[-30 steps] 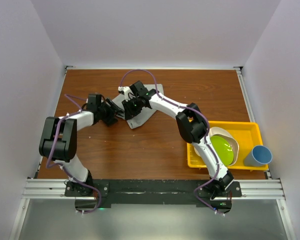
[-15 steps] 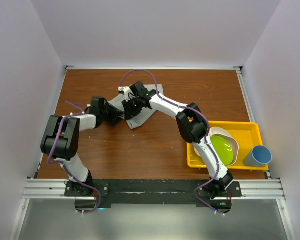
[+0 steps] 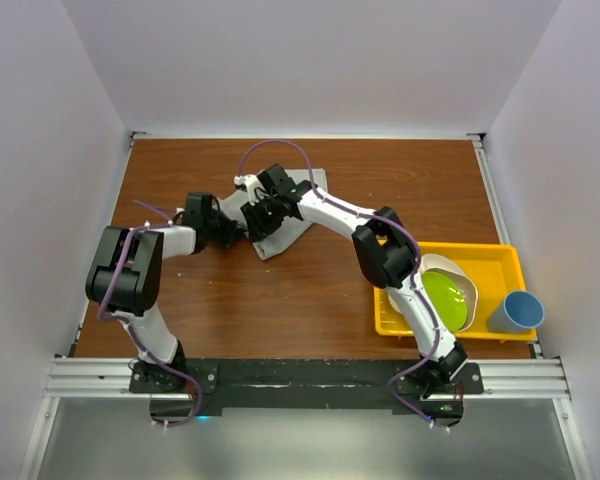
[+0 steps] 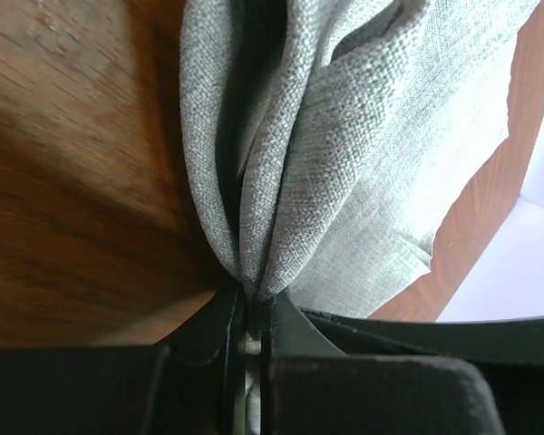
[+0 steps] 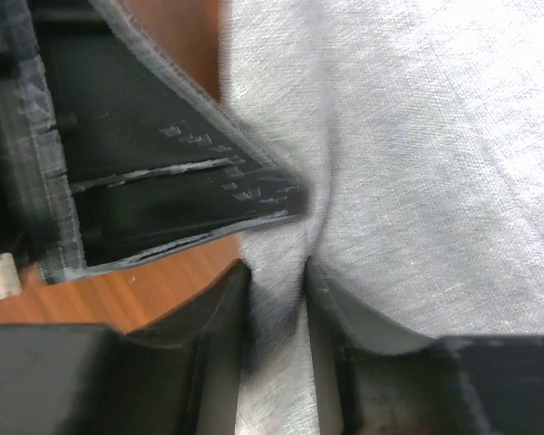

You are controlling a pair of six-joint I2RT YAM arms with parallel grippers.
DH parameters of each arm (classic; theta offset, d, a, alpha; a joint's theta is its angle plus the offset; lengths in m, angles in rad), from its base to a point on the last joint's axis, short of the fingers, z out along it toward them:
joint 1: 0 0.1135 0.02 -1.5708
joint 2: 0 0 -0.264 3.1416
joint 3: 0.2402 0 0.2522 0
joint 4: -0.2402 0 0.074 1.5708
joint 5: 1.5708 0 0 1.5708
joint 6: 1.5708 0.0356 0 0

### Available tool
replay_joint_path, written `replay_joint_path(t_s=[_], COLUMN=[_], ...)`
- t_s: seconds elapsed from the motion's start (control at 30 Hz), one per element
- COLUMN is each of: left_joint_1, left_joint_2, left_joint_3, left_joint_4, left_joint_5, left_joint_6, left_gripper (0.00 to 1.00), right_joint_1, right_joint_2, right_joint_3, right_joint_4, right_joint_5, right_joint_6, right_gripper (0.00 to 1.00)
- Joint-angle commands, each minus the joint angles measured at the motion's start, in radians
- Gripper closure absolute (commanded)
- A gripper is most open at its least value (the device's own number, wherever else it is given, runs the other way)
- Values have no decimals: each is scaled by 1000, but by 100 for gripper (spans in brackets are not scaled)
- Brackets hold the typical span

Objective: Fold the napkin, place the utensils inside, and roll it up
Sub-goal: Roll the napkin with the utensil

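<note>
The light grey napkin (image 3: 285, 233) lies folded on the brown table at centre left, with both grippers at its left edge. My left gripper (image 3: 239, 230) reaches in from the left. In the left wrist view this gripper (image 4: 251, 294) is shut on bunched folds of the napkin (image 4: 344, 136). My right gripper (image 3: 261, 215) comes down from the right; in its wrist view the right gripper (image 5: 276, 281) stands open over the napkin (image 5: 435, 136), cloth lying loose in the gap. The left gripper's black finger (image 5: 163, 181) sits just beyond. The utensils are out of view.
A yellow tray (image 3: 500, 255) at the right holds a white bowl and a green plate (image 3: 445, 295). A blue cup (image 3: 515, 312) stands in the tray's right end. White walls close the table on three sides.
My left gripper slid right to the napkin's edge and shut on its folds. My right gripper's jaws have parted from the cloth.
</note>
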Motion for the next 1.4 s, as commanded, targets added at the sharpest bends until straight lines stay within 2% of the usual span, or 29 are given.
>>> replay_joint_path(t_s=[0.0, 0.03, 0.17, 0.27, 0.5, 0.67, 0.7, 0.73, 0.83, 0.87, 0.93, 1.0, 1.1, 1.2, 1.3, 1.33, 1.37], left_joint_1=[-19, -21, -33, -39, -45, -47, -47, -47, -47, -47, -47, -45, -35, -16, 22, 30, 39], left_joint_2=[4, -5, -8, -13, 10, 18, 21, 22, 28, 28, 27, 25, 27, 16, -33, -48, -60], left_joint_3=[15, 24, 81, 101, 159, 188, 194, 206, 225, 228, 228, 231, 231, 234, 205, 199, 193], left_joint_4=[-211, -223, -355, -398, -480, -515, -522, -535, -550, -556, -558, -558, -538, -460, -379, -354, -342], left_joint_5=[-72, -71, -79, -62, -16, 7, 12, 14, 17, 20, 24, 33, 47, 75, 113, 116, 121], left_joint_6=[0, -8, -45, -74, -106, -114, -114, -113, -105, -103, -100, -84, -35, 75, 168, 182, 208], left_gripper=[100, 100, 100, 100, 100, 100, 100, 100, 100, 100, 100, 100, 100, 100, 86, 74, 70], right_joint_1=[42, 54, 97, 126, 192, 224, 226, 226, 226, 226, 224, 221, 214, 194, 169, 155, 142], right_joint_2=[-42, -53, -111, -149, -163, -142, -125, -117, -99, -105, -110, -99, -99, -88, -93, -96, -97], right_joint_3=[-70, -79, -163, -243, -389, -477, -478, -479, -493, -513, -518, -475, -473, -444, -433, -429, -422], right_joint_4=[-141, -133, -60, 17, 223, 359, 360, 364, 386, 408, 407, 340, 327, 278, 249, 240, 232], right_joint_5=[75, 86, 172, 247, 504, 652, 670, 686, 707, 724, 752, 741, 681, 577, 464, 396, 334], right_joint_6=[-34, -34, -86, -86, -95, -110, -109, -109, -120, -129, -129, -110, -91, -52, 1, 18, 56], right_gripper=[52, 44, 29, 23, 24, 32, 36, 45, 54, 62, 67, 81, 100, 100, 100, 100, 100])
